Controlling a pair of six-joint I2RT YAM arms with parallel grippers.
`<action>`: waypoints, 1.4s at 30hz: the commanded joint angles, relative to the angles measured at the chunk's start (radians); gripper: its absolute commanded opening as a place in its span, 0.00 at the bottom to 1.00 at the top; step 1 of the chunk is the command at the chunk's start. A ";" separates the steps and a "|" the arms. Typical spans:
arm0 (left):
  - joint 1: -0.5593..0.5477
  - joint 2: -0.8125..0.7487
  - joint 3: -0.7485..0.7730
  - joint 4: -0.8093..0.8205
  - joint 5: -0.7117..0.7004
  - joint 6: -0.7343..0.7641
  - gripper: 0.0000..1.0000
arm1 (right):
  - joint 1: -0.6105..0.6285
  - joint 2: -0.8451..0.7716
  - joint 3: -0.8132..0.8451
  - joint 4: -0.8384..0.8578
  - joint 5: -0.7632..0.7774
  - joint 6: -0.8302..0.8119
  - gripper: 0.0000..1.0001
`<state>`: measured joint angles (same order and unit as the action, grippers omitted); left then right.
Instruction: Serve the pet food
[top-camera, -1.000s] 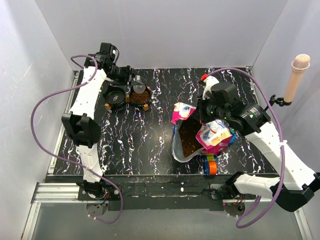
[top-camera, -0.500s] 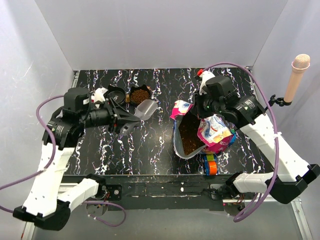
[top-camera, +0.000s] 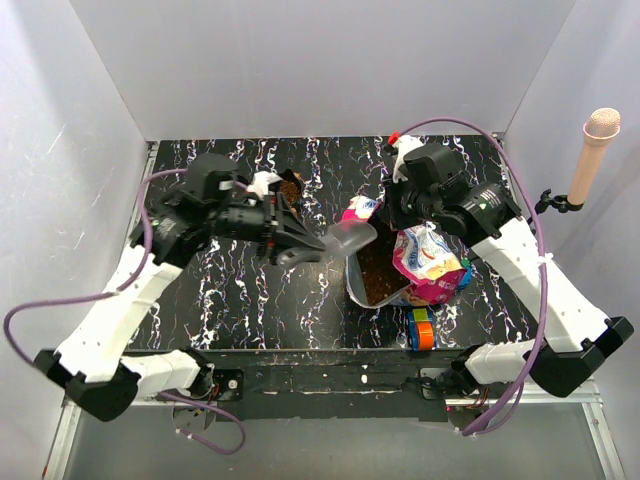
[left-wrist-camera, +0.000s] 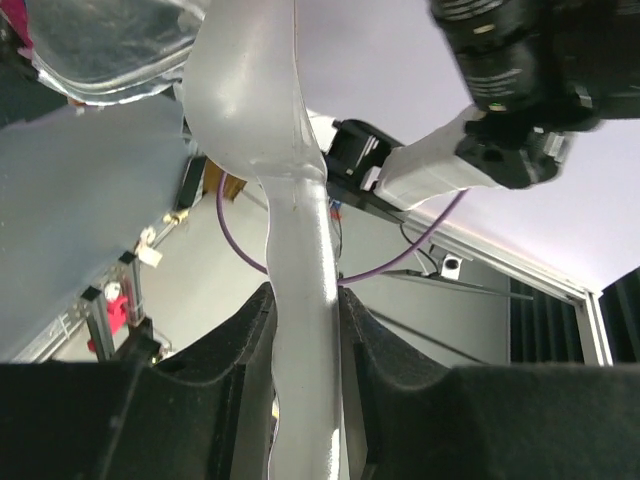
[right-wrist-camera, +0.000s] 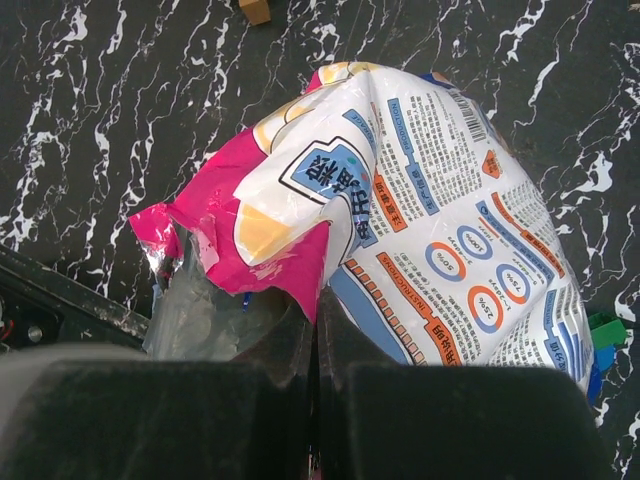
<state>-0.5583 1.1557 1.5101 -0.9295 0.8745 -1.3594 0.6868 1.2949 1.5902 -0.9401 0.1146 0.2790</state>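
The magenta-and-blue bag (top-camera: 432, 262) lies open at centre right, with brown pet food (top-camera: 377, 277) showing inside. My right gripper (top-camera: 397, 216) is shut on the bag's upper edge and holds the mouth open; the right wrist view shows the bag (right-wrist-camera: 420, 190) pinched between the closed fingers (right-wrist-camera: 380, 400). My left gripper (top-camera: 303, 250) is shut on the handle of a translucent scoop (top-camera: 351, 237), whose cup is at the bag's mouth. In the left wrist view the scoop handle (left-wrist-camera: 303, 330) runs up between the fingers. A bowl with pet food (top-camera: 291, 187) stands behind the left arm, partly hidden.
Colourful toy blocks (top-camera: 422, 328) lie just in front of the bag, near the table's front edge. A microphone (top-camera: 592, 150) on a stand rises at the right wall. White walls close in the left, back and right sides.
My left arm swung from the bowls at the back left across to the right, carrying the scoop to the bag's mouth. The right gripper kept its hold on the bag.
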 joint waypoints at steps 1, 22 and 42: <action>-0.130 0.038 0.001 0.124 -0.046 -0.087 0.00 | -0.003 0.018 0.079 0.135 0.030 -0.014 0.01; -0.222 0.441 0.070 -0.083 -0.239 -0.227 0.00 | -0.003 -0.003 0.102 0.115 0.017 -0.026 0.01; -0.239 0.727 -0.201 0.459 -0.625 0.190 0.00 | 0.003 -0.042 0.103 0.098 -0.082 0.042 0.01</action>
<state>-0.8097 1.8137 1.4139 -0.5568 0.5163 -1.3483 0.6773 1.3342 1.6455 -1.0080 0.1013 0.2867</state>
